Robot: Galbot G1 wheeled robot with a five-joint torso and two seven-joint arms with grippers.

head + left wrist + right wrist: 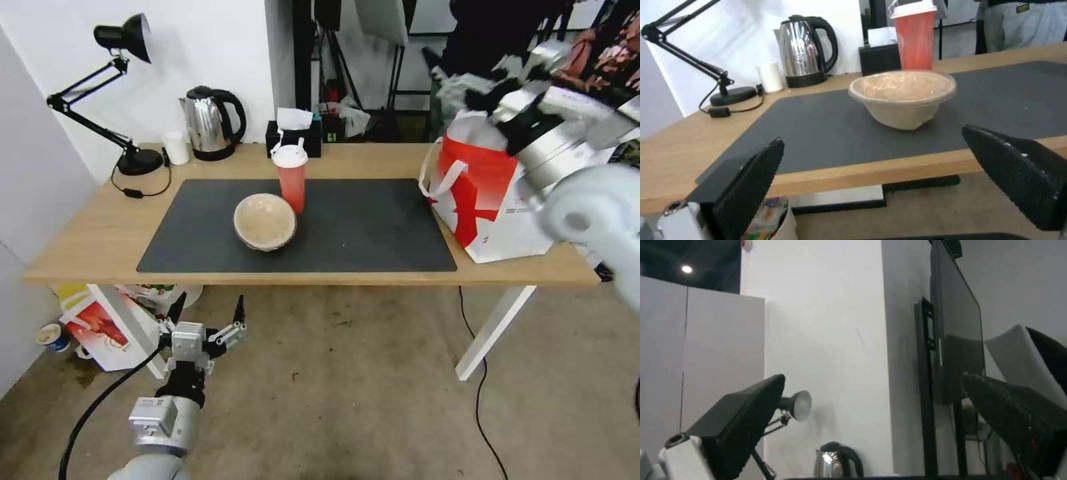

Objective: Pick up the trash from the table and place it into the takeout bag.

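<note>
- The right claw (497,83) hangs empty, jaws spread, above the white-and-red takeout bag (487,200) on the long light-wood tabletop (100,233).
- The left claw (205,313) waits wide open, empty, below the tabletop's front edge.
- Judged next: the beige paper bowl (265,221) on the dark grey mat (373,227), with the red drink cup with white lid (291,177) just behind it.
- The steel kettle (210,123) and black desk lamp (100,93) stand well clear.

From my feed this reads as a studio or lab space staged like an office desk. I see a bare concrete floor (373,400), plain white partition walls (213,53) and black light stands (400,73) behind the table (80,247). On the tabletop stand a desk lamp (120,87), a steel kettle (210,123) and a tissue box (293,137).
</note>
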